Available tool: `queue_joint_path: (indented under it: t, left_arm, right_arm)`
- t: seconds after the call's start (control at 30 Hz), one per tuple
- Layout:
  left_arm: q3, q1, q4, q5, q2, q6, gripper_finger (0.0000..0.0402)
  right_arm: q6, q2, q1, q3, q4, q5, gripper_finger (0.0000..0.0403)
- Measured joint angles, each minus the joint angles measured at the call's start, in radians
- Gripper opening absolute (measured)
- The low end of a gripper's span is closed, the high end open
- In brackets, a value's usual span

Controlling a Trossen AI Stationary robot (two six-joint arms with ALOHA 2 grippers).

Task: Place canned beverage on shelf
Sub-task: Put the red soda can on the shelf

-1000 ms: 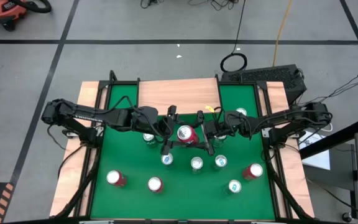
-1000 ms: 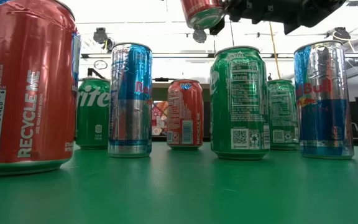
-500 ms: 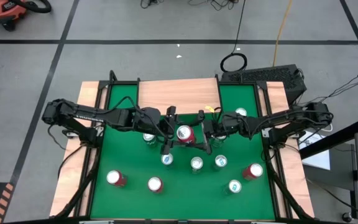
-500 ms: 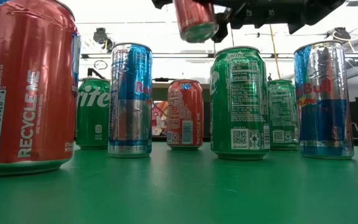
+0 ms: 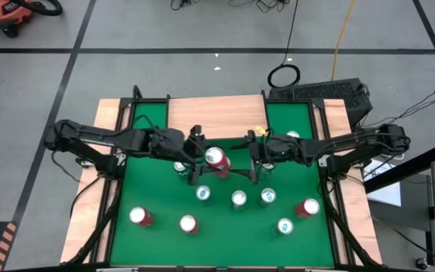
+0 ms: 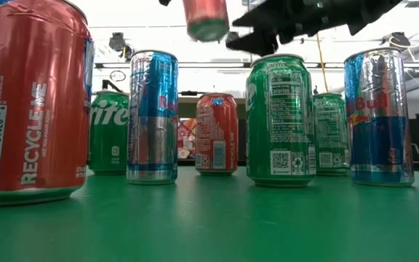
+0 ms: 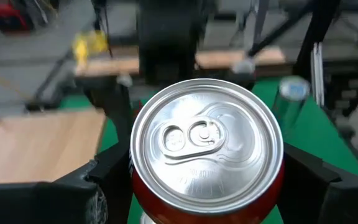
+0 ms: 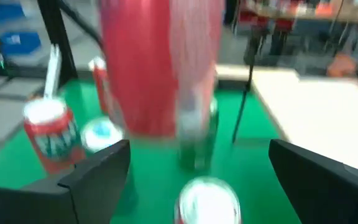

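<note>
A red can [image 5: 216,159] hangs in the air over the middle of the green table [image 5: 293,121]. My left gripper [image 5: 205,160] reaches in from the left and is shut on it. In the left wrist view the can's silver top [image 7: 207,140] faces the camera. My right gripper [image 5: 252,161] stands open just to the right of the can, with nothing between its fingers [image 8: 98,174]. The red can [image 8: 160,62] shows ahead of it. The shelf [image 5: 216,115], a light-wood board on thin black legs, stands at the table's far edge behind the can. My left gripper pinches the red can's side wall [image 7: 143,186] between its two fingers, one on each side of the can below the rim. The fingers come nearly level from the table's left, slanting a little downward. The can is close to upright and lifted clear, higher than the standing cans [image 6: 206,18].
Several cans stand on the green table. Red ones [image 5: 140,217] [image 5: 188,224] [image 5: 306,208] are near the front, and green and blue ones [image 5: 239,199] [image 5: 268,196] [image 5: 285,226] stand below and in front of the grippers. Wooden strips [image 5: 89,204] flank the table.
My left gripper has carried the red can toward the table's left and a little toward the shelf, away from my right gripper. The can has gone from tilted to nearly upright. My right gripper has tipped a little downward and now stands apart from the can.
</note>
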Motion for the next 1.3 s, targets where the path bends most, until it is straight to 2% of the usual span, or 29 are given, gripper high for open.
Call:
queue_joint_path:
  t: [0.37, 0.5, 0.63, 1.0, 1.3]
  left_arm:
    - [0.002, 0.040, -0.186, -0.081, -0.147, 0.134, 0.0283]
    - [0.001, 0.101, -0.237, -0.119, -0.182, 0.178, 0.0283]
    - [0.001, 0.187, -0.257, -0.114, -0.206, 0.225, 0.0283]
    - [0.001, 0.513, -0.295, 0.170, -0.210, 0.326, 0.0283]
    - [0.002, 0.782, -0.306, 0.431, -0.173, 0.393, 0.0283]
  right_arm:
    - [0.026, -0.043, 0.042, 0.000, -0.098, -0.010, 0.0375]
    - [0.017, -0.041, 0.072, 0.001, -0.100, 0.026, 0.0375]
    - [-0.012, -0.036, 0.096, 0.001, -0.087, 0.025, 0.0375]
    - [-0.053, -0.033, 0.128, 0.000, -0.076, 0.024, 0.0375]
    - [-0.065, 0.036, 0.128, 0.000, -0.016, 0.018, 0.0375]
